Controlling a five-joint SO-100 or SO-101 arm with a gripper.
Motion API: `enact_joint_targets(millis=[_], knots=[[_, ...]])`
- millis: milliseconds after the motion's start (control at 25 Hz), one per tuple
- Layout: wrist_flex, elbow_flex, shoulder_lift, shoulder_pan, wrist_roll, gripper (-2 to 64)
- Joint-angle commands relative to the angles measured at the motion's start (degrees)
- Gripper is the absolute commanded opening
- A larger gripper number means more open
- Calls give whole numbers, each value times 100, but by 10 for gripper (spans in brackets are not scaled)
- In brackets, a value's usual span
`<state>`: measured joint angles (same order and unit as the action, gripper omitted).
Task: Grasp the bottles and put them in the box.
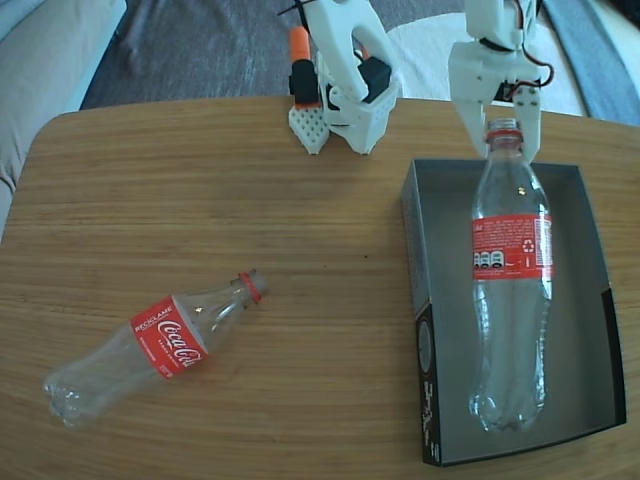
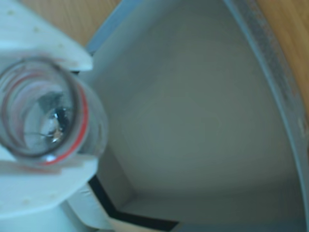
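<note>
- A loose bottle (image 1: 160, 345) is lying on its side on the table (image 1: 200, 200) near the front-left edge in the fixed view, open wood all round it.
- The box (image 1: 420, 250) is sitting at the right, its right side barer.
- A second bottle (image 1: 512, 290) is held lengthwise over it, nearer the left wall.
- The gripper (image 1: 504, 130) is clamping that bottle's neck at the far wall; the wrist view is looking down its open mouth (image 2: 41, 121).

White printed arm (image 1: 345, 70) with orange-black servos, black cables.
</note>
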<state>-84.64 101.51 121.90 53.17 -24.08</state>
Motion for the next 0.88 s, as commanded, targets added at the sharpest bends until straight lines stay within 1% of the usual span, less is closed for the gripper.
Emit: enact_joint_targets(millis=[0,120,400,480,600,840], knots=[[167,44,105,9,-26,-3],[220,79,79,9,-26,-3],[589,352,62,-9,-26,-3],[686,369,35,-176,-35,-3],[826,448,-290,-413,-352,-3],[1055,431,-457,-492,-431,-3]])
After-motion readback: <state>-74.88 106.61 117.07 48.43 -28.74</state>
